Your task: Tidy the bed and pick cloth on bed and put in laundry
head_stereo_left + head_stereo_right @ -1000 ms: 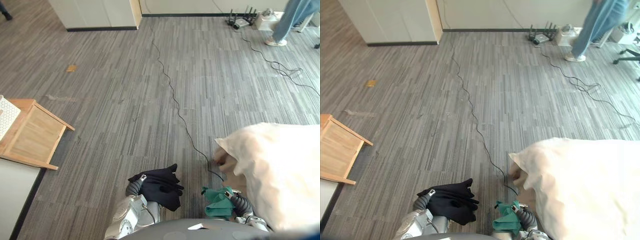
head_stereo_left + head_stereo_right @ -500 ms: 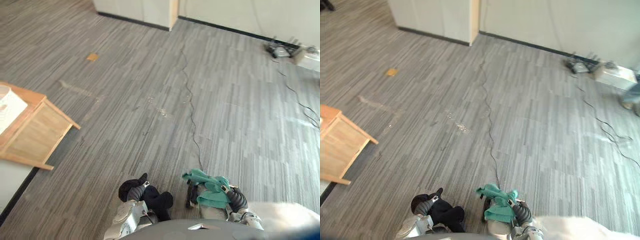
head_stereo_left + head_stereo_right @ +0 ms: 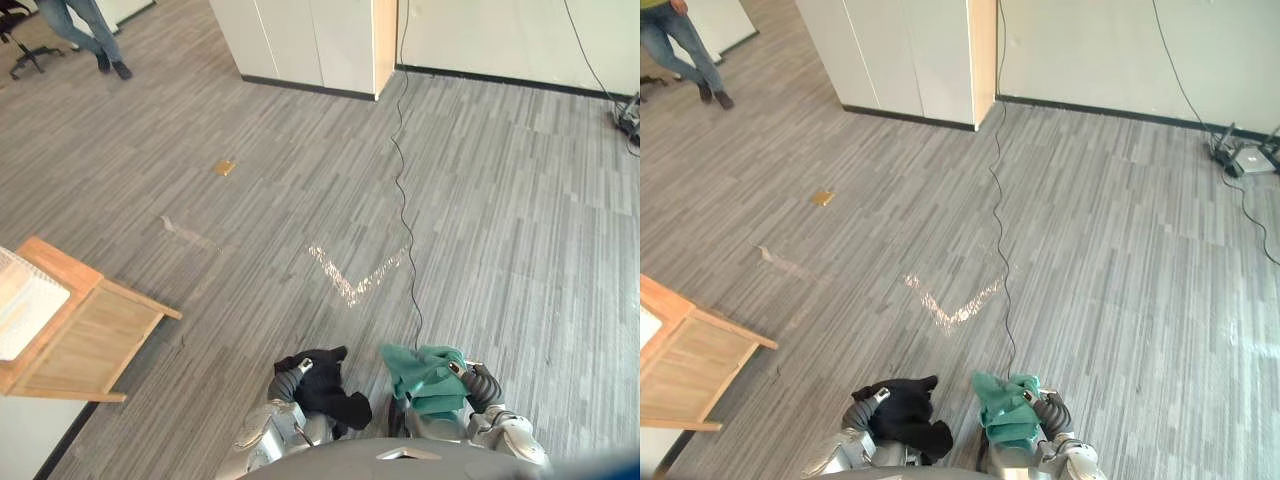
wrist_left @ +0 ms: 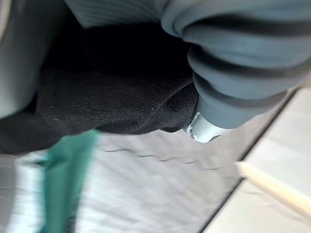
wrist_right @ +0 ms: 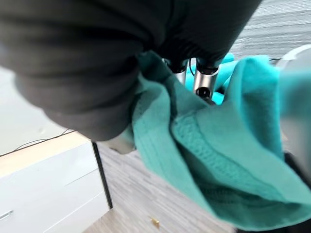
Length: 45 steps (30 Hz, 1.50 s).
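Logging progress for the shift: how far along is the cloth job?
Pickup looks done: the left hand grips the black cloth, the right hand the green cloth, both carried above the floor. Left: dropping both in the laundry. The bed's tidiness cannot be judged from these views.

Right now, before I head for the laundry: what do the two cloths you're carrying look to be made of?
The black cloth looks like a thin, matte jersey knit; fine parallel ribbing shows up close. The teal cloth looks thicker and softer, perhaps fleece or sweatshirt knit, judging by its bulky stitched seam and slightly fuzzy surface. The fibre cannot be told for either.
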Tool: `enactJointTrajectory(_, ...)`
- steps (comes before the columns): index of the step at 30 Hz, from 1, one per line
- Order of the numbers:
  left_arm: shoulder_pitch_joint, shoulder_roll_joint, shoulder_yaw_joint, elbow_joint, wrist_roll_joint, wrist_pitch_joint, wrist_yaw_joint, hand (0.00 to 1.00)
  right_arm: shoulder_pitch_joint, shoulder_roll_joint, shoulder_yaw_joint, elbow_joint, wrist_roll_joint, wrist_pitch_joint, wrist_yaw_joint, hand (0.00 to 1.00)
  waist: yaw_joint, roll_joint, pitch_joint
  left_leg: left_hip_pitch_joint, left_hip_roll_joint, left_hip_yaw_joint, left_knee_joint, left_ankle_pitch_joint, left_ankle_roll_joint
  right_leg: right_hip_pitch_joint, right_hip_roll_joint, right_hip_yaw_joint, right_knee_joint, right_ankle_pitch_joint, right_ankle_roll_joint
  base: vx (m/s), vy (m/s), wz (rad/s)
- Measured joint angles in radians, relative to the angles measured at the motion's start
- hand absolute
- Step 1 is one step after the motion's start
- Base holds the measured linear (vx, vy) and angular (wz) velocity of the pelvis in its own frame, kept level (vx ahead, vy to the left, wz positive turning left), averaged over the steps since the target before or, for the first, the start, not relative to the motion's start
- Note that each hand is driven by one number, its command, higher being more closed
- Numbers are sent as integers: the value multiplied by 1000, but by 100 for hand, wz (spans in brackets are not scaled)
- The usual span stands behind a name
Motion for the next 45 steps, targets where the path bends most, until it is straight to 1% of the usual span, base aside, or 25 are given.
enactJointTrajectory(3,1,-5,0,-16,-36,8,27,100,13,-23,-8,-21,-18,1,20,100,1,-10,-1,-7,-49,202,-294,29,49,100,15,-76,-68,-24,34,510,-121,29)
enactJointTrajectory(5,3,-6,1,-26,-64,10,55,100,41,-25,-16,-57,-28,1,44,100,6,-26,-9,27,-78,316,-426,72,148,154,33,-134,-60,-65,98,489,-107,39)
enactJointTrajectory(6,5,-6,4,-26,-64,9,58,100,43,-24,-16,-59,-29,1,47,100,10,-25,-11,39,-83,317,-456,80,171,153,37,-143,-14,-82,115,484,-57,30)
enactJointTrajectory(7,10,-3,11,-39,-59,15,77,100,33,-12,-15,-46,-33,11,46,100,22,-56,-19,66,-92,301,-482,74,295,98,0,-161,190,-125,128,489,-27,24)
enactJointTrajectory(8,7,13,18,-34,-57,11,83,100,28,2,-12,-43,-32,18,45,100,31,-85,-47,85,-115,286,-501,60,275,7,-67,-181,403,-112,122,612,-16,51)
enactJointTrajectory(9,4,32,26,-30,-53,4,97,100,20,21,-1,-42,-31,17,45,100,25,-125,-65,115,-154,250,-535,52,275,-125,-171,-192,710,-22,77,528,-26,69)
enactJointTrajectory(11,-1,49,26,-24,-30,-1,114,100,15,29,20,-33,-32,17,46,100,1,-161,-59,184,-180,168,-547,27,268,-212,-267,-186,910,-24,56,581,-87,131)
enactJointTrajectory(12,-1,45,25,-13,-25,-7,118,100,24,27,23,-29,-32,17,46,100,2,-144,-54,236,-168,111,-549,14,251,-236,-280,-171,902,-41,65,613,-130,146)
enactJointTrajectory(16,4,42,21,17,-25,-15,119,100,28,28,48,-31,-30,-6,46,100,-3,-116,-53,345,-99,-64,-569,-19,195,-319,-238,-77,575,-62,110,658,-266,136)
enactJointTrajectory(18,0,37,18,20,-27,-12,119,100,22,26,45,-30,-30,-9,48,100,-1,-105,-48,355,-66,-147,-570,-47,155,-358,-197,4,260,15,139,396,-304,120)
enactJointTrajectory(20,-5,38,28,40,-27,-6,118,100,16,25,41,-8,-30,-9,55,100,5,-111,-44,374,-48,-246,-557,-97,91,-390,-195,147,-33,149,209,525,-511,126)
enactJointTrajectory(21,-3,41,29,41,-27,-2,119,100,16,25,42,-9,-31,-9,63,100,6,-115,-44,387,-47,-269,-552,-114,74,-393,-203,179,-47,162,222,515,-547,149)
enactJointTrajectory(22,13,38,30,54,-25,9,118,100,32,14,47,-3,-31,-9,77,100,2,-102,-47,431,-9,-338,-534,-165,32,-366,-178,214,9,270,203,509,-555,139)
enactJointTrajectory(24,33,9,28,78,-15,21,109,100,33,-13,46,-9,-21,-9,76,100,5,-38,-66,437,52,-372,-502,-164,24,-380,-132,188,128,217,150,490,-510,94)
enactJointTrajectory(25,46,-8,40,74,-4,9,97,100,16,-23,41,-26,-10,-9,73,100,15,-15,-72,416,66,-372,-448,-114,29,-392,-139,162,215,149,127,434,-504,55)
enactJointTrajectory(26,51,-11,45,77,6,2,87,100,7,-26,40,-40,-2,-9,63,100,8,-24,-68,391,66,-362,-395,-68,29,-389,-152,140,260,102,112,419,-521,75)
enactJointTrajectory(28,53,-11,49,77,6,-10,66,100,6,-24,39,-68,15,-12,52,100,3,-8,-66,317,102,-299,-226,32,24,-334,-151,93,266,41,94,378,-464,69)
enactJointTrajectory(29,60,-26,48,66,6,-43,50,100,7,-33,34,-85,23,-15,44,100,8,21,-53,219,115,-281,31,52,-13,-246,-111,60,200,28,72,353,-383,46)
enactJointTrajectory(31,78,-31,47,21,13,-65,45,100,17,-32,16,-90,26,-18,30,100,13,22,-48,121,69,-245,225,12,-42,-140,-85,24,110,23,57,337,-257,33)
enactJointTrajectory(34,112,-32,31,-88,75,-107,60,100,31,-29,-14,-94,28,-53,17,100,24,-2,-43,36,56,-7,154,-52,27,-28,-84,-42,-5,31,42,350,-194,24)
enactJointTrajectory(37,157,-48,23,-240,90,-115,95,100,61,-21,-53,-111,45,-102,13,100,13,-17,-33,26,29,134,-130,-70,27,50,-109,-119,-47,29,61,343,-46,67)
enactJointTrajectory(40,156,-51,31,-364,46,-119,120,100,112,-23,-77,-218,67,-155,4,100,-1,-24,-29,40,-28,269,-447,27,49,133,-149,-225,-70,0,126,411,41,99)
enactJointTrajectory(41,164,-50,41,-407,31,-131,120,100,121,-30,-79,-250,69,-181,4,100,6,-19,-32,50,-31,303,-546,99,71,167,-151,-246,-74,-20,158,477,123,60)
enactJointTrajectory(42,167,-50,56,-425,13,-145,120,100,112,-35,-79,-262,82,-202,4,100,19,-28,-36,66,-41,323,-542,155,183,205,-164,-252,-75,-39,190,399,109,51)
enactJointTrajectory(45,143,-51,89,-432,5,-169,127,100,65,-24,-66,-296,108,-212,-8,100,37,-55,-63,71,-89,314,-512,81,228,194,-220,-236,-2,-32,228,472,183,27)
